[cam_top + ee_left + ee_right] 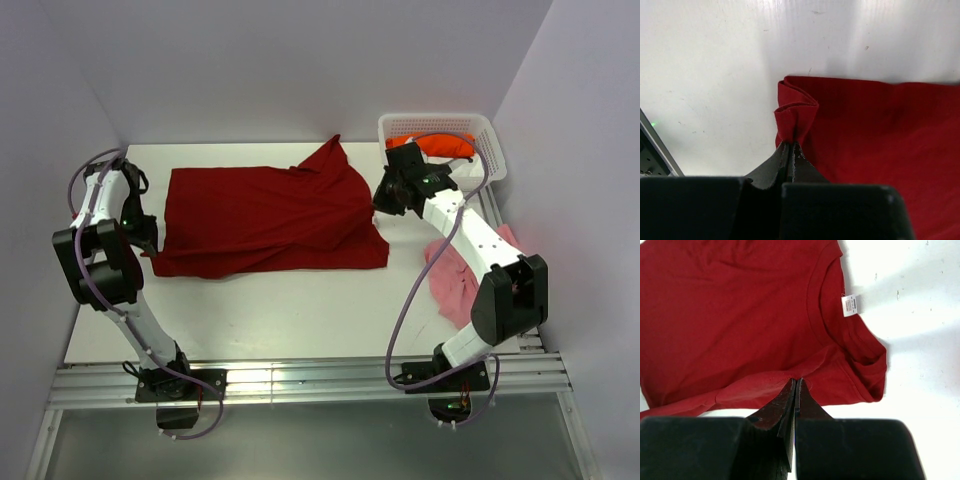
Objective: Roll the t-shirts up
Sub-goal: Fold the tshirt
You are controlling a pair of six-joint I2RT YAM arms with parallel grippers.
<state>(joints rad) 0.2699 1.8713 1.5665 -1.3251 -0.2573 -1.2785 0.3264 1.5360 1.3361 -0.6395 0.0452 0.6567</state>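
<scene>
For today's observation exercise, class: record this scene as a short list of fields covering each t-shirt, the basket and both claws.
dark red t-shirt: spread across the table
pink t-shirt: crumpled at the table's right edge
orange t-shirt: inside the white basket, far right corner
left claw: shut, pinching a dark red corner
right claw: shut on the red edge near the collar

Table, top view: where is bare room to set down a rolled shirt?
Free: the wide near strip of the table, between the dark red t-shirt and the near edge. Crowded: the right side, with the pink t-shirt, the right arm and the basket.
</scene>
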